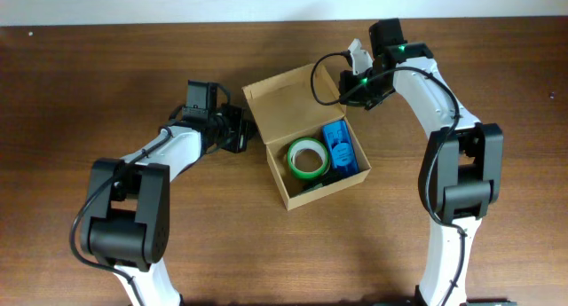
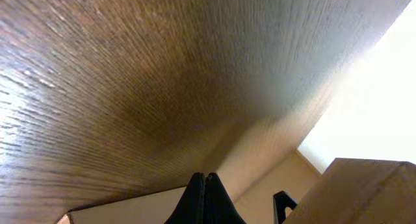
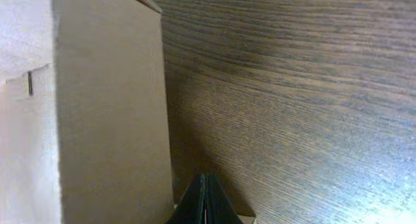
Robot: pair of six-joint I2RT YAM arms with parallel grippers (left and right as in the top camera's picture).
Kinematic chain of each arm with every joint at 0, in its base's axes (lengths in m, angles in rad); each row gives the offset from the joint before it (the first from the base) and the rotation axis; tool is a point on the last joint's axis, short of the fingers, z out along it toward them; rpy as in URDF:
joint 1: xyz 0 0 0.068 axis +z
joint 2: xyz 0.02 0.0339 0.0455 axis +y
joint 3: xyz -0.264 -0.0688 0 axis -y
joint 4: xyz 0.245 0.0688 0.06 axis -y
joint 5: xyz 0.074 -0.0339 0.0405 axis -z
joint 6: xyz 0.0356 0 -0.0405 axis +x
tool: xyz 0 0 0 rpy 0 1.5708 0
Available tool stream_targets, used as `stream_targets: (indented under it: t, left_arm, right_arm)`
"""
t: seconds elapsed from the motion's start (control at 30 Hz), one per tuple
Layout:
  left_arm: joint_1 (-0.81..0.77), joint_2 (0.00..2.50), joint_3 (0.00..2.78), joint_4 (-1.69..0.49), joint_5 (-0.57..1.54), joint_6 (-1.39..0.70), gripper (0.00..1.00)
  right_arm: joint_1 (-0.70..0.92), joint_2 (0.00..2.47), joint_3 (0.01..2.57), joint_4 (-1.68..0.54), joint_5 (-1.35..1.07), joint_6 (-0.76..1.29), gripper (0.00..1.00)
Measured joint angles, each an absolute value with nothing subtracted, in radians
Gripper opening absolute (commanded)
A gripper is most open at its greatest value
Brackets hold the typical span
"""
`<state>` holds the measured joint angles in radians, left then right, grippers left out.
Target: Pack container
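Nearest the lens in each wrist view is that arm's own tool. The left tool (image 2: 205, 180) and the right tool (image 3: 203, 180) both show their fingers pressed together into a single dark wedge, pinching nothing.

The container (image 1: 288, 102) sits mid-surface between the two arms. It is open, with its flap lid standing up along the far edge. The left tool is just beside the container's left wall, and the right tool is close to its far right corner, behind the flap. The right wrist view shows the cardboard wall very close on one side. Whether either tool touches the cardboard cannot be told.

Inside lie a green tape roll (image 1: 307, 157) and, beside it toward the right wall, a flat blue case (image 1: 343, 146). Something dark shows under the roll near the front wall, too hidden to name.

With goods already inside and the lid up, the step in hand looks to be closing the flap. To do it well:
- The right tool would press low and flat on the back of the flap, then follow it over in an arc.
- The left tool would brace the left wall so the light box does not skid across the wooden surface (image 1: 106, 75).

The roll may ride high enough to hold the lid up, so a gentle press suits better than a shove.
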<state>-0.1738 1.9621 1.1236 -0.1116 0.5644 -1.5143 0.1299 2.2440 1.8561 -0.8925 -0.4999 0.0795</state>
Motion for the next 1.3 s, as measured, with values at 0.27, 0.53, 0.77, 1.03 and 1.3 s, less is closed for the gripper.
stream_targets:
  t: [0.27,0.53,0.77,1.03,1.3]
  left_arm:
    - [-0.148,1.962,1.197,-0.115,0.574,-1.417,0.02]
    - [-0.137,1.962,1.283,-0.181,0.593,-1.28,0.02]
    - [-0.134,1.962,1.39,-0.284,0.596,-1.151,0.02]
    - [-0.134,1.962,1.412,-0.281,0.625,-1.121,0.02]
    - [-0.135,1.962,1.412,-0.268,0.626,-1.102,0.02]
  right_arm:
    - [0.13,2.244,1.856,-0.892,-0.523,0.035,0.03]
    - [0.128,2.243,1.856,-0.884,-0.561,-0.019,0.04]
    - [0.123,2.198,1.856,-0.879,-0.567,-0.056,0.03]
    - [0.097,2.131,1.857,-0.884,-0.587,-0.11,0.03]
    - [0.1,2.13,1.857,-0.901,-0.6,-0.144,0.04]
